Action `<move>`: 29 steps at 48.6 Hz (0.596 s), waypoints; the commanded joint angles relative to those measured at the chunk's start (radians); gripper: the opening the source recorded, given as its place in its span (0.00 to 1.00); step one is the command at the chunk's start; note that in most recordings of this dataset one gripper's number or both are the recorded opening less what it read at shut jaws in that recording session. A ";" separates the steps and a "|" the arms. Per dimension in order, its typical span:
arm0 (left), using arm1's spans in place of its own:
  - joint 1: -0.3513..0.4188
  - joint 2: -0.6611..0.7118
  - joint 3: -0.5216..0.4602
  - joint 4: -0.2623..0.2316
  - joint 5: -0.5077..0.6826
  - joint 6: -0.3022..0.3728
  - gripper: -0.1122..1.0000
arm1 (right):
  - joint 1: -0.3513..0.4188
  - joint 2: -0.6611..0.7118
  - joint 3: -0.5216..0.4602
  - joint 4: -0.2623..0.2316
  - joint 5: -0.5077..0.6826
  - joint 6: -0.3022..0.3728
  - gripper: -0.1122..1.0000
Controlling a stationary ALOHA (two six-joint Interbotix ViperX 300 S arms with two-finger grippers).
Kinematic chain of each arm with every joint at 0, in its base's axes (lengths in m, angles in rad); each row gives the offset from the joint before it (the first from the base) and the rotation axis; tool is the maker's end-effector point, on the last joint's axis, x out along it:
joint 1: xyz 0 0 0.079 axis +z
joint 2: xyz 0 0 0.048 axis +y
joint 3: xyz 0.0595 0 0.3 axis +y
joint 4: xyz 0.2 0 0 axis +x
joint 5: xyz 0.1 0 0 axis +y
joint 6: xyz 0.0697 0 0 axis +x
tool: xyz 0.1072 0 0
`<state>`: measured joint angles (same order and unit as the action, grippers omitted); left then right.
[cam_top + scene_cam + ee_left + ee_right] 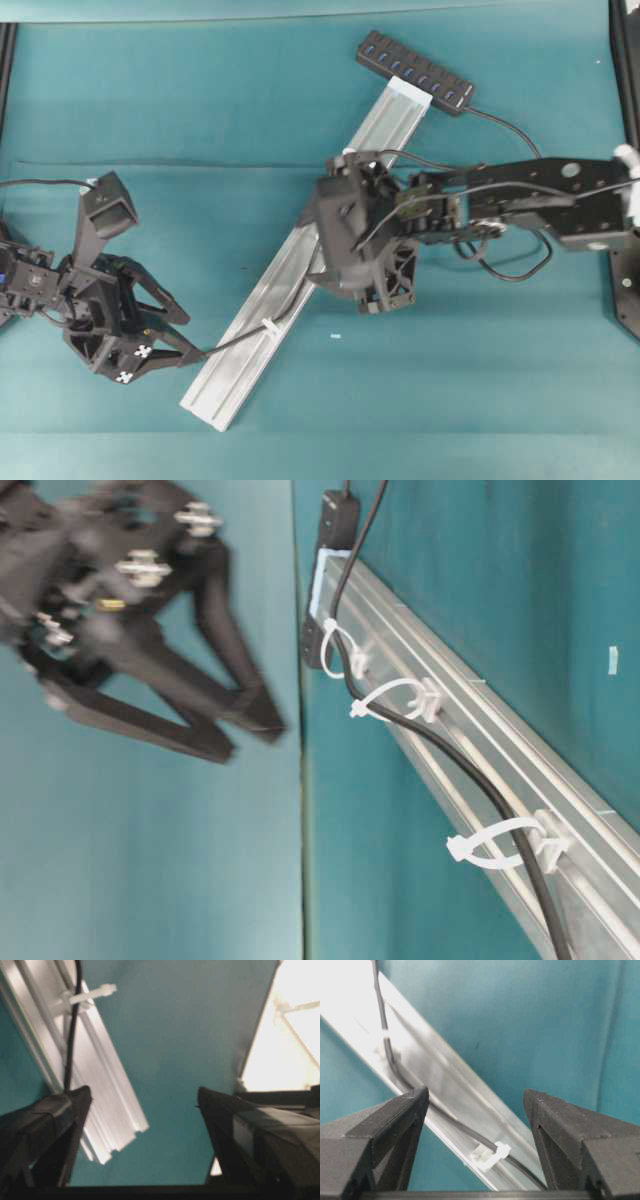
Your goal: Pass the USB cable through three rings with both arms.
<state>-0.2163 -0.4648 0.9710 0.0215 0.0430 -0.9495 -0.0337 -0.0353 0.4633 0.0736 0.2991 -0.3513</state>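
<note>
Teal tabletop [300, 450], lower left: thin black USB cable [455, 755] threads all three whitish plastic rings [495, 845] on the silvery rail [290, 290]; left gripper [185, 335] and right gripper [476, 1105], both wide open and empty, should back away gently without snagging it.

The right pincer [375, 262] is covering the middle stretch of the aluminium rail [250, 345] overhead, hiding the USB cable [232, 340] there. In the table-level view, motion blur is smearing the right pincer. The frame edge is cutting off the cable's lower run.
</note>
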 commanded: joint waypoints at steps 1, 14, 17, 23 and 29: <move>0.009 -0.026 -0.014 0.006 -0.008 0.018 0.94 | -0.006 -0.043 0.003 0.002 -0.003 0.057 0.85; 0.048 -0.098 -0.041 0.006 -0.037 0.215 0.93 | -0.037 -0.184 0.101 0.002 -0.008 0.178 0.84; 0.057 -0.110 -0.044 0.006 -0.040 0.270 0.93 | -0.048 -0.225 0.126 0.002 -0.011 0.196 0.84; 0.075 -0.133 -0.044 0.006 -0.040 0.371 0.93 | -0.067 -0.313 0.184 0.002 -0.023 0.233 0.84; 0.107 -0.156 -0.048 0.006 -0.046 0.445 0.93 | -0.092 -0.408 0.259 0.002 -0.051 0.273 0.84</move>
<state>-0.1304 -0.6013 0.9511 0.0230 0.0092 -0.5308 -0.1104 -0.3927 0.6934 0.0736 0.2730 -0.1028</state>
